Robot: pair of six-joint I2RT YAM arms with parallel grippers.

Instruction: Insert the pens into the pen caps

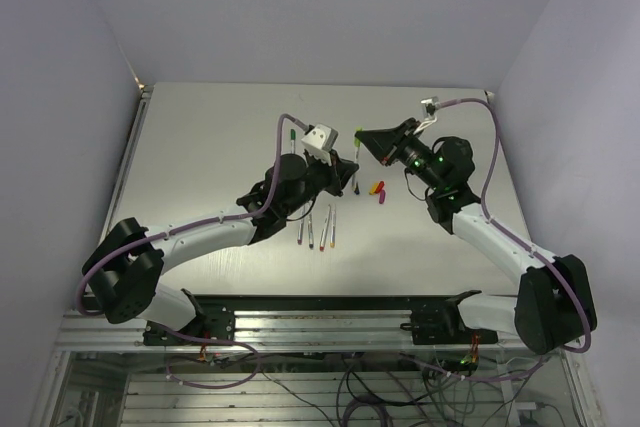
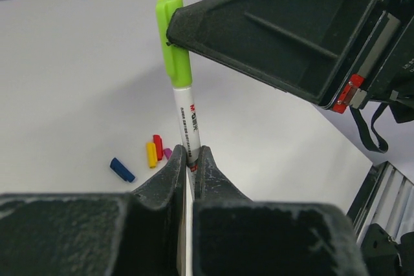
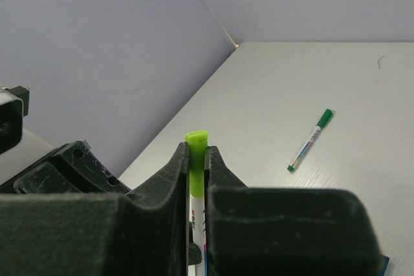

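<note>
Closest to me on the counter [image 1: 200, 147], just past the arm bases, a row of loose pens [image 1: 322, 229] lies side by side with no caps on. A little farther and to the right sit the small caps. The yellow cap [image 2: 151, 154], red cap [image 2: 158, 147] and purple cap [image 2: 167, 153] huddle close together, and the blue cap [image 2: 121, 169] lies a bit apart from them. Above the counter, near its middle, my two arms meet. The left fingers [image 2: 180, 169] are squeezed tight on the low part of a white pen [image 2: 186, 117], which stands almost straight up. A lime cap [image 2: 173, 43] sits over the top end of that pen. The right fingers [image 3: 174, 172] are pressed together on the lime cap, one on each side. I cannot tell if the cap is pushed all the way down. Farther back, well away from everything else, a green pen [image 3: 310, 140] lies flat on the counter with its cap on.
</note>
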